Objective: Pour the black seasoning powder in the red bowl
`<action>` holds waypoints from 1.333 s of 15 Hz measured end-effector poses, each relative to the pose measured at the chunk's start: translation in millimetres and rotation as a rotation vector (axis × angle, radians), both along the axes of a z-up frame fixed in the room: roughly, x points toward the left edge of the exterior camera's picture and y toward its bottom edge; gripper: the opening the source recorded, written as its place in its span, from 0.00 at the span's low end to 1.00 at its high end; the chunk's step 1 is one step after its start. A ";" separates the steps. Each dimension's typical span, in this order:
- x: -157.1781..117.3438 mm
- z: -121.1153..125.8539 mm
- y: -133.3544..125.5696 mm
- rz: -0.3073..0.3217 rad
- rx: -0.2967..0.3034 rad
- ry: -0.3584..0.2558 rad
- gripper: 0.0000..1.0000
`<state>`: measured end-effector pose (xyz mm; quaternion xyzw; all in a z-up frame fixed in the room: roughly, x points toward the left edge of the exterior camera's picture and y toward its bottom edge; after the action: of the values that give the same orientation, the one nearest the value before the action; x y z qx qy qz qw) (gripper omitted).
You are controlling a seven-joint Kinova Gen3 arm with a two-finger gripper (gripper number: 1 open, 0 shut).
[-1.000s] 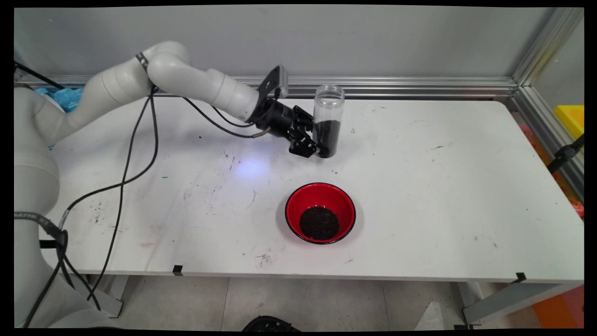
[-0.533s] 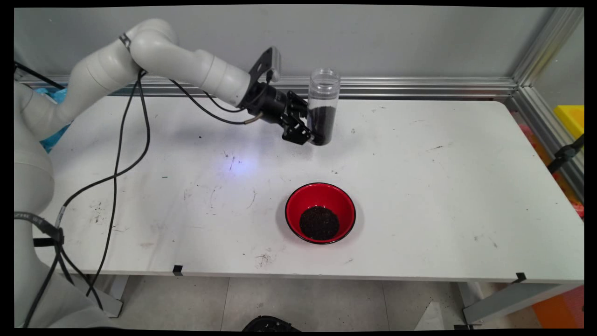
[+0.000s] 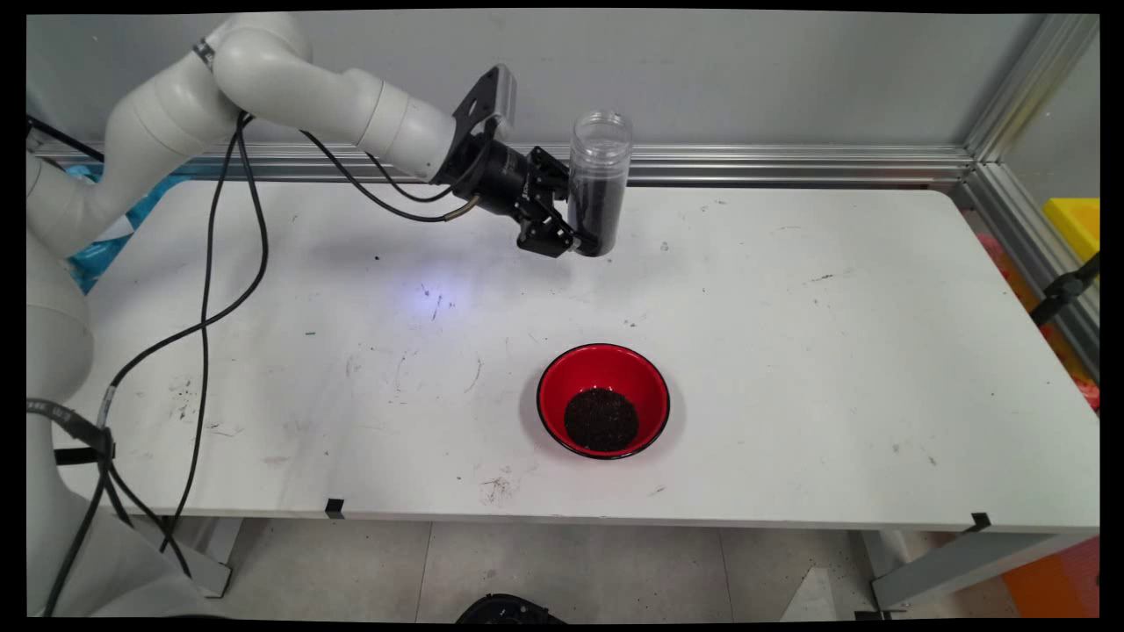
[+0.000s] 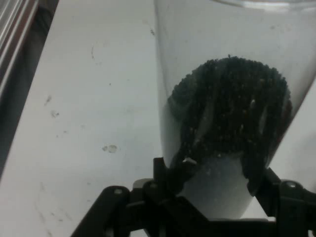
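Main view: white arm reaches in from the upper left, cables hanging off it. The pincer [image 3: 587,239] pinches the lower part of a clear jar [image 3: 598,183], one finger on each side. Jar is upright, slightly tilted, open mouth on top, held up off the counter [image 3: 834,351] near its far edge, in front of the metal rail [image 3: 790,162] that runs along the wall. Lower half or so of the jar is filled with dark grains [image 3: 595,211]; upper part is see-through. A red bowl [image 3: 603,399] sits on the counter well apart from the pincer, toward the near side, almost straight below it in the picture. Bowl has a black rim and a round heap of dark grains [image 3: 601,419] at its bottom. Nothing else near the pincer; counter surface shows scuffs and small specks around it.

Hand view: jar [image 4: 232,98] fills the right and middle of the frame, right up against the camera. Black linkage of the pincer [image 4: 217,173] rises from the bottom edge, fingers [image 4: 177,170] pressed on either side of the jar wall. Dark grains [image 4: 232,108] bulge as a rounded mass inside the clear wall, just above the fingers; wall below the mass looks cloudy white. Left of the jar, bare counter [image 4: 89,123] with faint marks, rail [image 4: 17,39] at the top left corner. Bowl not in this view.
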<state>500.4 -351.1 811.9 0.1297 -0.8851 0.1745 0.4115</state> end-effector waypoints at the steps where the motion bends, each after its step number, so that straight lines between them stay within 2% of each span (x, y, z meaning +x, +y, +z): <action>1: 0.4 1.8 2.2 -0.020 -0.029 -0.016 0.00; 10: -0.4 8.2 20.9 -0.220 -0.344 -0.181 0.00; 20: -9.2 -11.8 43.1 -0.419 -0.654 -0.331 0.00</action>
<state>491.2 -308.0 800.1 -0.2203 -0.8443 0.3774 0.3100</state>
